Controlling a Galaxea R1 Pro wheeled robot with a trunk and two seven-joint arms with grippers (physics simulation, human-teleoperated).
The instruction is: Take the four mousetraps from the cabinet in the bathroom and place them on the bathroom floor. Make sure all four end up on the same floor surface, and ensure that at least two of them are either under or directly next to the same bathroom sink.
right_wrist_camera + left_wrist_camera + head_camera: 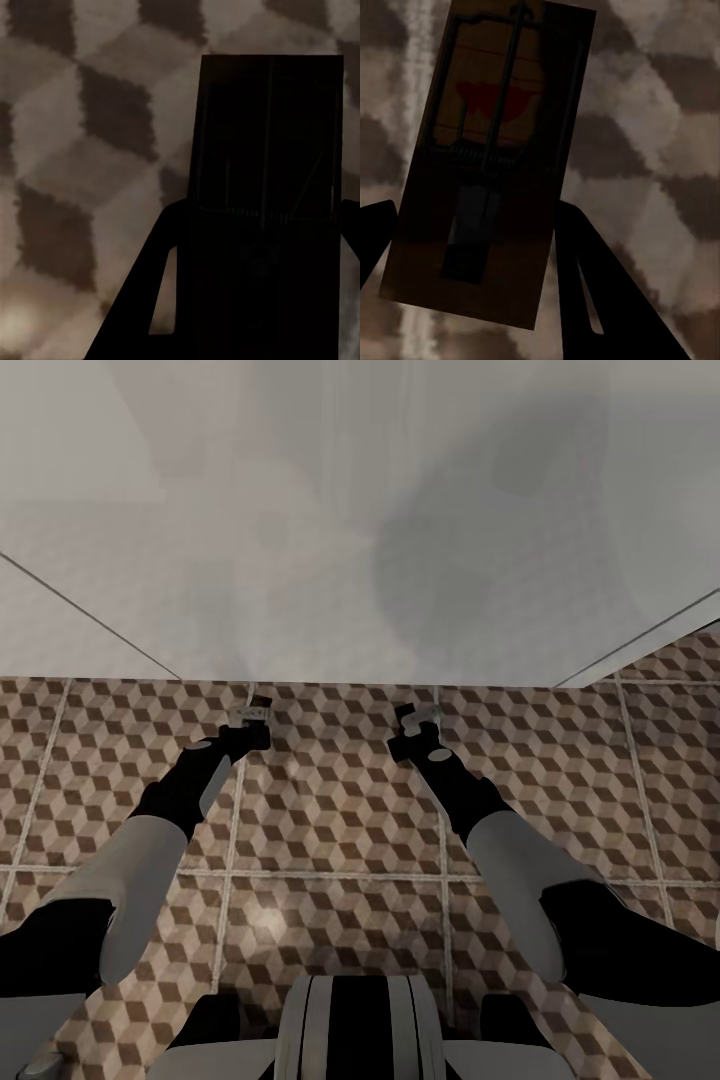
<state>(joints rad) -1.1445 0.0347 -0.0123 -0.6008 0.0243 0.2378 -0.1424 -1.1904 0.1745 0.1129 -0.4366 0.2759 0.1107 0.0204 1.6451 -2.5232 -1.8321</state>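
Our left claw grips a mousetrap between its fingers; our right claw clamps another mousetrap, very dark, so its details are hard to make out. Both hang over the patterned floor, near a pale wall.

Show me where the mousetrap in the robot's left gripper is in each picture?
Head view: the mousetrap is a tiny board at the tip of the left gripper, just below the pale wall.
Left wrist view: the same mousetrap is big and tilted, held between the dark fingers.
Right wrist view: that arm's camera faces a different, darker trap.
Shared landmark: the cube-patterned floor tiles behind everything.
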